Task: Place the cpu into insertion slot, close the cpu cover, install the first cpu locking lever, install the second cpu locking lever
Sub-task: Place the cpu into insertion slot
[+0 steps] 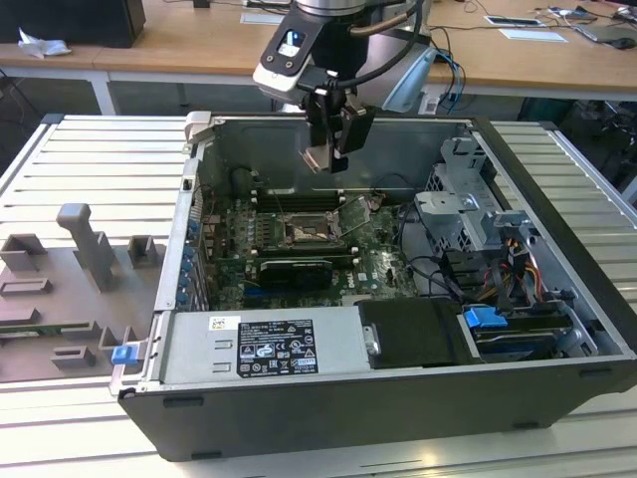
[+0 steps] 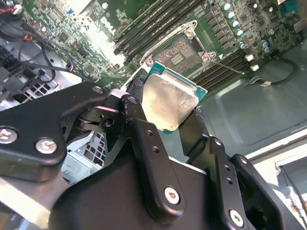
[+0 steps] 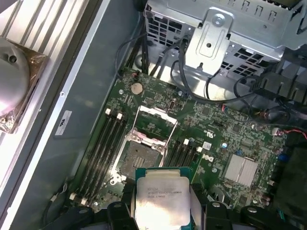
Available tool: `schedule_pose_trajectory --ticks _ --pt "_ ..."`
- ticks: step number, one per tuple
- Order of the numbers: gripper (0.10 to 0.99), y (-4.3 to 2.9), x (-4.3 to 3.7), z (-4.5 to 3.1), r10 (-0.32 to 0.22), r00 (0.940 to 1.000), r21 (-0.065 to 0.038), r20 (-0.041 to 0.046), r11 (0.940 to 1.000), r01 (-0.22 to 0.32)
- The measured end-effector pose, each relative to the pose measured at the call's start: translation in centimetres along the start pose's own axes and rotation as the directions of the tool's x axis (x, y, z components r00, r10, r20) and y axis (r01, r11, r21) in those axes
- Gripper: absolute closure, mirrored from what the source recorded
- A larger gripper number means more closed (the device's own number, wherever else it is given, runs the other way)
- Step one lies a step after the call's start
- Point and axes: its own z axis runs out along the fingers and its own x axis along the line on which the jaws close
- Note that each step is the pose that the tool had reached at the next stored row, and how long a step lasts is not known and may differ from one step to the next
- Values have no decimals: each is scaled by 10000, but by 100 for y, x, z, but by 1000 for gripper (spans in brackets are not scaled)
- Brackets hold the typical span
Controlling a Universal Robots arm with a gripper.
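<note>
Gripper [image 2: 165, 108]: pinching the cpu [image 2: 169, 98] by two opposite edges, high above the board.
Insertion slot [image 3: 139, 154]: bare, well below the chip.
Cpu cover [image 3: 154, 119]: tilted open beside the slot.
Progress: placing, closing, locking all left.

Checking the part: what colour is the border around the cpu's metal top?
Teal-green; the cpu shows it best in the second wrist view.

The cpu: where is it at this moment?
In both wrist views the cpu is held by the gripper, raised above the exposed insertion slot inside the computer case, not yet seated.
</note>
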Motion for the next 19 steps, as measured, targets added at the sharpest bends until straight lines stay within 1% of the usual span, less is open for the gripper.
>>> schedule_pose_trajectory --ticks 9,14,19 --pt "545 -2 0 20 505 9987 6 39 9987 -505" --pt "545 -3 -1 32 775 9970 4 61 9970 -775" --pt "545 -4 -1 45 1089 9940 1 87 9941 -1089"
